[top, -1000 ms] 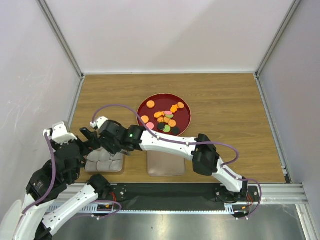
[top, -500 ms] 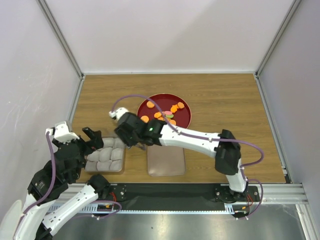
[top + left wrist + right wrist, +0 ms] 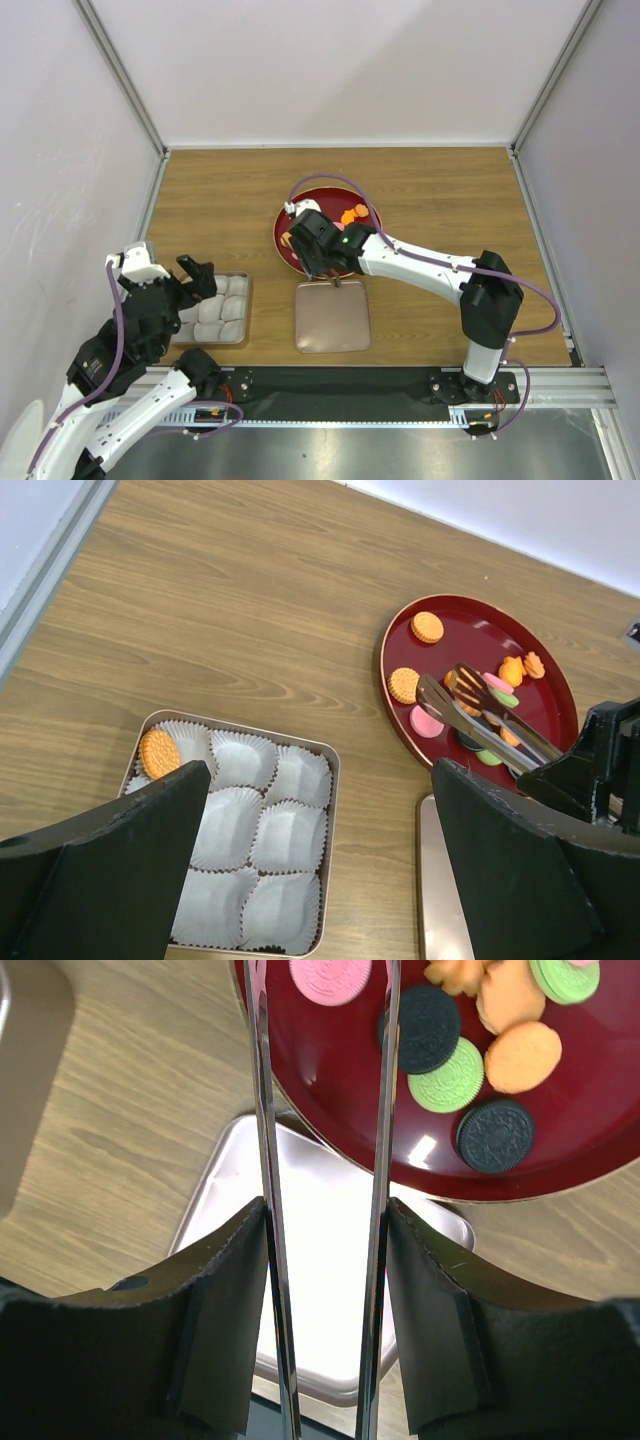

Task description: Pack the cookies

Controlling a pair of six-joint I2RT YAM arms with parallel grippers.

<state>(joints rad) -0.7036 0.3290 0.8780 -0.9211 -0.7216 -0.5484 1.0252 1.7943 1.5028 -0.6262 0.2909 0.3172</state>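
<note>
The cookies (image 3: 350,215) lie on a red plate (image 3: 279,232); orange, pink, green and black ones show in the right wrist view (image 3: 445,1075). One orange cookie (image 3: 158,752) sits in the far-left paper cup of the tin (image 3: 330,810). My right gripper (image 3: 318,250) holds metal tongs (image 3: 480,715), whose spread tips hang over the plate's near-left cookies with nothing between them. Both tong arms (image 3: 262,1160) run between my right gripper's (image 3: 325,1290) pads. My left gripper (image 3: 185,290) is open and empty above the tin (image 3: 212,310).
A rounded-square pinkish metal lid (image 3: 332,316) lies on the wood table right of the tin, in front of the plate. The tin's other paper cups hold nothing. White walls enclose the table on three sides.
My right arm has swung right with the tongs, from over the tin to over the red plate. My left gripper has shifted slightly right.
</note>
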